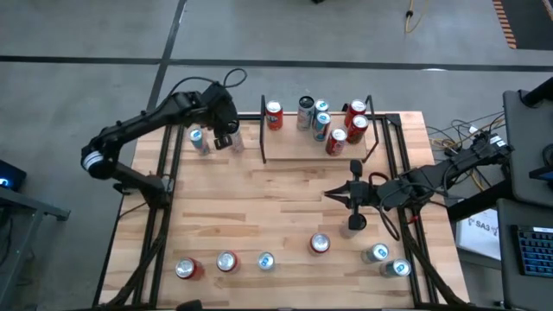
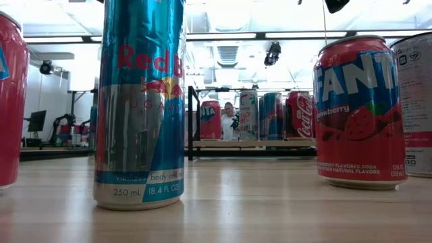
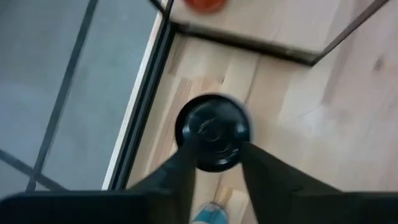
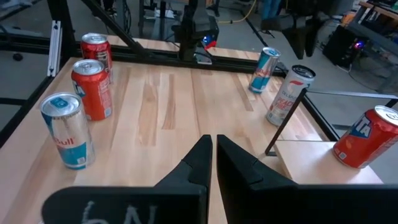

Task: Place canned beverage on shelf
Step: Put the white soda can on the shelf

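The left gripper (image 1: pixel 226 138) hangs over the far left corner of the bench (image 1: pixel 285 216), just outside the shelf's (image 1: pixel 298 147) left rail. In its wrist view its two dark fingers (image 3: pixel 180 168) hang above a black-topped can (image 3: pixel 212 132) seen from straight above; they look slightly parted. In the high view that can is partly hidden under the gripper. A blue-and-silver can (image 1: pixel 200 140) stands just beside it, toward the bench's left edge.

The shelf sits at the far middle of the bench and carries a row of cans, among them an orange one (image 1: pixel 274 114) at its left end and red ones (image 1: pixel 336 141) toward the right.

The right gripper (image 1: pixel 333 193) waits above the bench's right-centre, fingers pressed together and holding nothing. Along the near edge stand more cans (a tall Red Bull can (image 2: pixel 140 101) and a Fanta can (image 2: pixel 359 111) fill the low view).
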You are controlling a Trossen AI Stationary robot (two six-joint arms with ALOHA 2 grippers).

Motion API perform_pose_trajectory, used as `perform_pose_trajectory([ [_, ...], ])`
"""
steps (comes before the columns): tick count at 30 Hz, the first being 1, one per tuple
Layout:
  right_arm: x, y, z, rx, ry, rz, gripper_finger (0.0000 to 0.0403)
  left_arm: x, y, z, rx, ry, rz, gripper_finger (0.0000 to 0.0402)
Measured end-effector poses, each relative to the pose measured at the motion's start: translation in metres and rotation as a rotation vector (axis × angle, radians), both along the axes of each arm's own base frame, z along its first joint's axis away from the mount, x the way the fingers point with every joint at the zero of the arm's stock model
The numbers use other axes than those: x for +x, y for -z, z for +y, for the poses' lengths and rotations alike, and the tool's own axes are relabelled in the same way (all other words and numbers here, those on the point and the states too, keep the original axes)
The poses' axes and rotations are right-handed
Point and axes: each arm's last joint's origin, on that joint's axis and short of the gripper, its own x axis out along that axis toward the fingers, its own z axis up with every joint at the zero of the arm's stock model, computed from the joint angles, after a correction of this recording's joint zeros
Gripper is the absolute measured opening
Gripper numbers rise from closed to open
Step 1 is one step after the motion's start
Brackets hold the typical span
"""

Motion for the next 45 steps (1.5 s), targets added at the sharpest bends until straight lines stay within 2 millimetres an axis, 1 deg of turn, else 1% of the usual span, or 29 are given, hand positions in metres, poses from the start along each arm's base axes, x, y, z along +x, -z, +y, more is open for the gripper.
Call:
perform_pose_trajectory([
  [2,0.000,0.001,0.000,-0.001,0.000,0.002,0.0012,0.001,0.007,0.005,-0.019,0.014,0.022,0.0153],
  [6,0.000,0.001,0.000,-0.001,0.001,0.003,0.0012,0.006,0.014,0.008,-0.053,0.072,0.035,0.0246],
  [9,0.000,0.002,0.000,-0.001,0.001,0.003,0.0012,0.008,0.019,0.010,-0.048,0.112,0.067,0.0304],
  [12,0.000,0.003,0.000,-0.003,0.001,0.007,0.0012,0.009,0.021,0.012,-0.043,0.121,0.074,0.0344],
  [15,0.000,0.003,0.000,-0.003,0.001,0.007,0.0012,0.010,0.022,0.014,-0.037,0.114,0.073,0.0361],
  [20,0.000,0.003,0.000,-0.004,0.001,0.008,0.0012,0.010,0.022,0.019,-0.019,0.100,0.052,0.0361],
  [26,0.000,0.003,0.000,-0.004,0.001,0.009,0.0012,0.007,0.027,0.025,-0.033,0.065,0.055,0.0354],
  [31,0.000,0.004,0.000,-0.005,0.001,0.011,0.0012,0.016,0.039,0.030,-0.082,0.078,0.045,0.0352],
  [35,0.000,0.004,0.000,-0.006,0.001,0.012,0.0012,0.022,0.054,0.035,-0.123,0.083,0.085,0.0344],
  [38,0.000,0.004,0.000,-0.006,0.002,0.012,0.0012,0.024,0.061,0.037,-0.142,0.081,0.108,0.0318],
  [43,0.000,0.004,0.000,-0.006,0.001,0.012,0.0012,0.024,0.062,0.037,-0.148,0.080,0.114,0.0244],
  [45,0.000,0.004,0.000,-0.007,0.001,0.013,0.0012,0.022,0.061,0.036,-0.151,0.074,0.118,0.0239],
])
